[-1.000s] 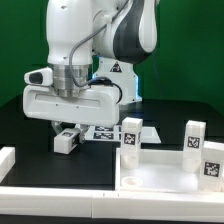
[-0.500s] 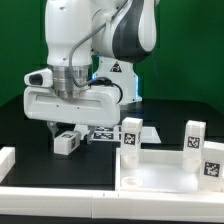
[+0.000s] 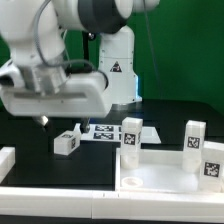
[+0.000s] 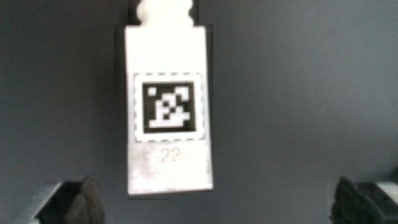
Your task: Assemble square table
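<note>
On table, exterior view's left: loose leg (image 3: 67, 141) lying flat, tag up.
Gripper (image 4: 217, 205): hanging spread above, holding nothing.
Tip: centring jaws across leg's narrow sides before re-gripping.

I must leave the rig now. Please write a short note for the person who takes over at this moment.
Claw: open, holding nothing, above a loose leg.
Parts: that leg lies flat on the black table, beside the marker board. The square top is at the exterior view's right; three legs stand upright on it.
Done: three legs on the top, how firmly cannot be told.
Left: mount the fourth leg.
</note>
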